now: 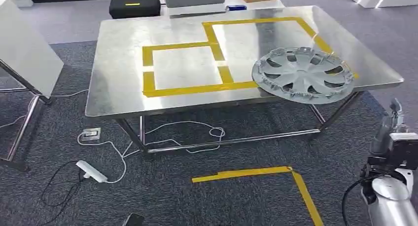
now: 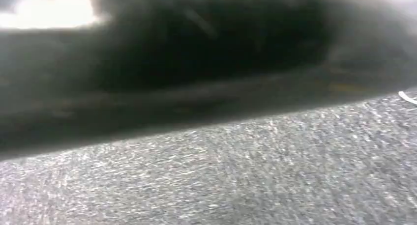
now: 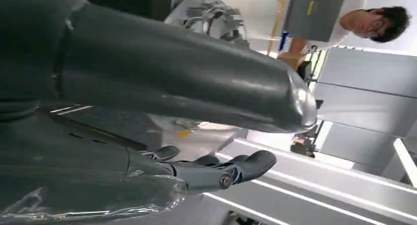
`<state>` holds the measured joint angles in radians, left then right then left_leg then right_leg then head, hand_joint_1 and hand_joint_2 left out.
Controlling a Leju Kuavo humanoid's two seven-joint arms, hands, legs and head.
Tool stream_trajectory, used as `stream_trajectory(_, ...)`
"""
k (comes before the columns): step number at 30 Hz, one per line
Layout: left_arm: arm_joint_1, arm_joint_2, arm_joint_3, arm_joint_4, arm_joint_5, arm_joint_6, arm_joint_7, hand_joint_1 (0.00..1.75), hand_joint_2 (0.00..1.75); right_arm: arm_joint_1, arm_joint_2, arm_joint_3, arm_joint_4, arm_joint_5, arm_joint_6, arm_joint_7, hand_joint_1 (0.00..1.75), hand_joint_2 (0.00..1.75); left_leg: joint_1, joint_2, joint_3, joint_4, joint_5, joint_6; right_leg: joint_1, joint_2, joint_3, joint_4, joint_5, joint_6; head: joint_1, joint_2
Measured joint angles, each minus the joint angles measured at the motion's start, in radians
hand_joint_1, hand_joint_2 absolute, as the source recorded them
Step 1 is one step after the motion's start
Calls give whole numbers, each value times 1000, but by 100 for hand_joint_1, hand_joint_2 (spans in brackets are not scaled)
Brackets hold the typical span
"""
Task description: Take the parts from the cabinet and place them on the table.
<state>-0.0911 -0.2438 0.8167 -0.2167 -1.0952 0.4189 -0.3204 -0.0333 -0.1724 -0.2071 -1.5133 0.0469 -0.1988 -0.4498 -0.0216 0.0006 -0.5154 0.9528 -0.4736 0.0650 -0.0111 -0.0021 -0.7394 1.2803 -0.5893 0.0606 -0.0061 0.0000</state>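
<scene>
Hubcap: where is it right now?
In the head view the hubcap lies on the table, at its near right corner, overlapping the yellow tape outline, with no hand on it.

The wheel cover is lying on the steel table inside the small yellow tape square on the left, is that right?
Not quite. The wheel cover does lie on the steel table, but at its right front corner, over the edge of the larger tape outline, not inside the small yellow tape square. The head view shows this.
</scene>
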Motion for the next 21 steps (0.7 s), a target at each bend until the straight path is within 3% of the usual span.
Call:
stream_trajectory(1, 0, 1, 2, 0, 0, 0, 0, 0, 0, 8, 4, -4, 5, 0, 2, 0, 0, 0, 0, 1, -7, 2, 4, -2, -2, 0, 2, 15, 0, 3, 0, 0)
stream_trajectory(2, 0, 0, 5, 0, 0, 0, 0, 0, 0, 13, 10, -10, 10, 1, 5, 1, 0, 0, 0, 1, -13, 5, 7, -4, -6, -1, 32, -19, 21, 6, 0, 0)
stream_trajectory(4, 0, -1, 8, 0, 1, 0, 0, 0, 0, 18, 17, -24, 16, 1, 8, 1, 0, 0, 1, 4, -19, 11, 8, -7, -13, -4, 117, -147, 73, 10, 0, 0)
stream_trajectory(5, 0, -1, 9, 0, 4, 0, -1, 0, 0, 24, 24, -37, 25, 1, 10, 0, 0, 0, -1, 4, -22, 23, 6, -13, -18, -19, 194, -267, 98, 15, 1, 0)
stream_trajectory(6, 0, 1, 10, 0, 6, 1, -1, 0, 0, 24, 32, -45, 39, -1, 14, -2, 0, 0, -9, 4, -29, 33, 2, -21, -10, -26, 203, -293, 78, 11, 5, 0)
stream_trajectory(7, 0, 1, 10, 0, 6, 2, -2, 0, 0, 31, 38, -53, 46, -3, 16, -4, 0, 0, -9, 5, -32, 38, 2, -23, -13, -17, 206, -289, 85, -8, -2, 0)
stream_trajectory(10, 4, 2, 15, 0, 9, 5, -2, 0, 0, 55, 61, -89, 96, -6, 28, -17, 0, 0, -6, 11, -37, 42, 5, -33, -11, -9, 200, -286, 93, -24, -1, 0)
stream_trajectory(12, 5, 1, 18, 0, 10, 5, -3, 0, 0, 60, 77, -122, 130, -8, 42, -30, 0, 0, -1, 6, -58, 94, -49, -49, -13, -3, 196, -288, 100, -36, -5, 0)
stream_trajectory(14, 5, 2, 20, 0, 11, 5, -3, 0, 0, 62, 93, -153, 168, -8, 50, -37, 0, 0, 5, 6, -122, 247, -134, -56, -11, 4, 187, -287, 103, -42, -5, 0)
stream_trajectory(15, 6, 2, 22, 0, 13, 5, -3, 0, 0, 67, 100, -171, 190, -8, 54, -38, 0, 0, 6, 6, -153, 319, -162, -56, -10, 8, 184, -287, 105, -43, -5, 0)
stream_trajectory(16, 8, 2, 24, 0, 14, 5, -3, 0, 0, 73, 106, -187, 208, -7, 60, -42, 0, 0, 7, 6, -166, 350, -164, -56, -9, 13, 181, -287, 106, -44, -4, 0)
stream_trajectory(18, 10, 2, 24, 0, 14, 5, -3, 0, 0, 74, 119, -214, 242, -5, 66, -48, 0, 0, 6, 2, -132, 291, -108, -48, -7, 26, 180, -286, 108, -44, -5, 0)
stream_trajectory(19, 10, 2, 24, 0, 14, 6, -3, 0, 0, 74, 123, -226, 256, -4, 68, -50, 0, 0, 5, -7, -85, 199, -53, -39, -7, 36, 181, -286, 109, -43, -4, 0)
stream_trajectory(20, 10, 2, 24, 0, 14, 6, -3, 0, 0, 73, 127, -232, 263, -4, 69, -51, 0, 0, 4, -24, -48, 122, -13, -31, -7, 43, 183, -286, 110, -42, -5, 0)
stream_trajectory(21, 10, 5, 26, 0, 14, 6, -3, 0, 0, 70, 133, -238, 273, -3, 70, -53, 0, 0, 3, -58, -25, 77, -9, -22, -8, 48, 179, -287, 112, -39, -2, 0)
